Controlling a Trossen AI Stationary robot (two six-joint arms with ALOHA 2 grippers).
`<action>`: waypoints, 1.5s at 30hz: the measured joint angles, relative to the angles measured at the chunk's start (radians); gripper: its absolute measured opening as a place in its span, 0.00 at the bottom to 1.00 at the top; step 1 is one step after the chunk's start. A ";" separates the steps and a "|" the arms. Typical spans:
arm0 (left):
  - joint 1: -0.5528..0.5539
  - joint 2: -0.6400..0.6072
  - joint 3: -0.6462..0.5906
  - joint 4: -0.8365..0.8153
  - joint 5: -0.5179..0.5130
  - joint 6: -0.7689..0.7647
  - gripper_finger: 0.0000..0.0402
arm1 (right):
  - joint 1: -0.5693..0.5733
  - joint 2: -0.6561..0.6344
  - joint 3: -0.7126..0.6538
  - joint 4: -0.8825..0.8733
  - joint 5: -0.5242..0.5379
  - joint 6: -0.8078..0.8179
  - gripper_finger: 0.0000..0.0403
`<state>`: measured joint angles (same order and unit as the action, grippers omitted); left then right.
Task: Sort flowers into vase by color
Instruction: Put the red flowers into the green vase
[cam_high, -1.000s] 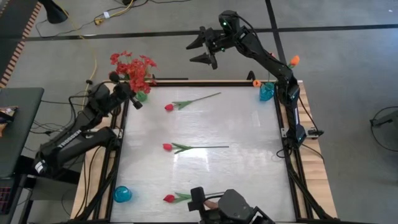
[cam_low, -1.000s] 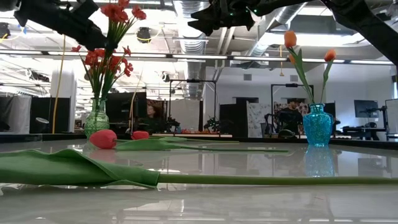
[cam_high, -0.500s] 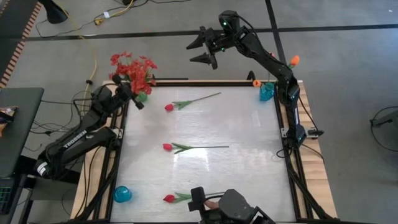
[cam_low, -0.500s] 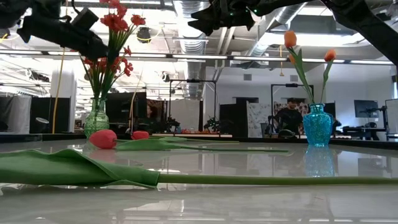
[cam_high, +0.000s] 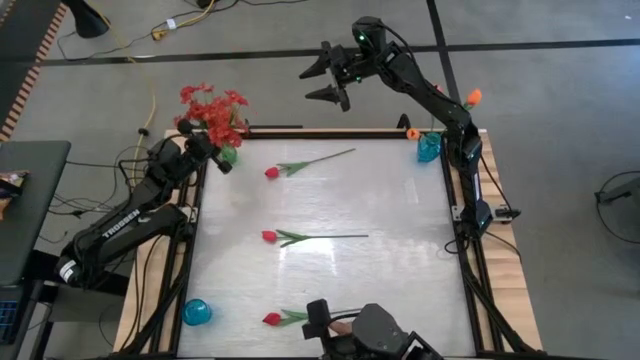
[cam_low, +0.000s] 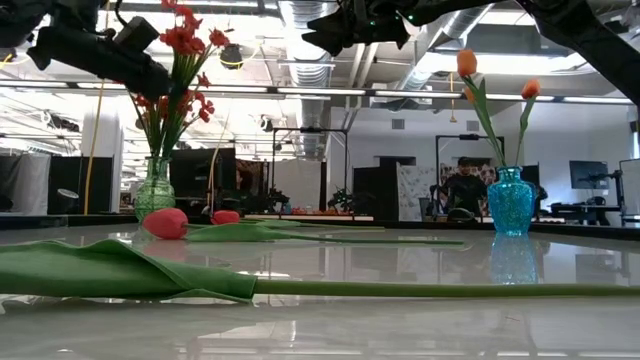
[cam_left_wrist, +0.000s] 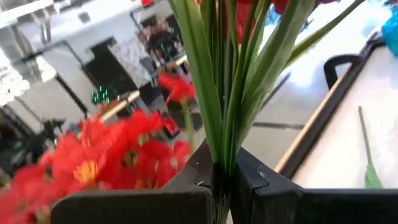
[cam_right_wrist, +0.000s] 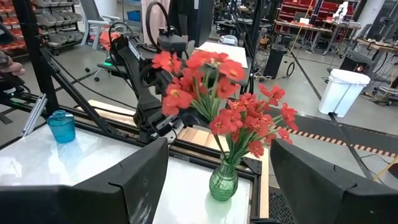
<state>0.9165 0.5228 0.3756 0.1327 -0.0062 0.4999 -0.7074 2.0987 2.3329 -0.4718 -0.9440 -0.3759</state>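
Observation:
A green glass vase (cam_high: 228, 155) (cam_low: 155, 190) stands at the table's far left corner with a red spray (cam_right_wrist: 252, 121) in it. My left gripper (cam_high: 222, 165) (cam_low: 160, 80) is beside it, shut on the stems of a second red spray (cam_right_wrist: 196, 71) that stands above the vase mouth. Whether the lower stem ends are inside the vase does not show. My right gripper (cam_high: 306, 84) hangs open, high beyond the far edge. Three pinkish-red tulips (cam_high: 300, 165) (cam_high: 300, 237) (cam_high: 285, 318) lie flat on the table. My left gripper pinches the bundle of green stems (cam_left_wrist: 225, 146) of the red spray between its two fingers, below the blooms. The fingers (cam_left_wrist: 193, 171) lie level and across the stems, coming from the table's left side. The spray stands nearly upright, its blooms above the gripper.
A blue vase (cam_high: 429, 148) (cam_low: 510, 200) with two orange tulips stands at the far right corner. Another blue vase (cam_high: 196, 312) sits at the near left corner. The table's middle and right side hold only the tulips.
My left gripper has sunk a little beside the green vase, still shut, taking the red spray down with it. The spray has stayed upright.

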 joint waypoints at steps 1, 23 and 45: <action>0.000 0.000 0.000 -0.010 -0.011 -0.010 0.00 | 0.000 0.000 0.000 0.000 0.000 0.000 0.77; 0.047 -0.003 -0.143 0.069 -0.033 -0.209 0.00 | 0.000 0.000 0.000 0.000 0.000 -0.026 0.77; 0.047 -0.005 -0.204 0.068 -0.081 -0.244 0.11 | 0.000 0.000 0.000 0.001 -0.001 -0.029 0.77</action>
<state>0.9638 0.5174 0.1719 0.2005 -0.0870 0.2557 -0.7074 2.0987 2.3333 -0.4709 -0.9447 -0.4046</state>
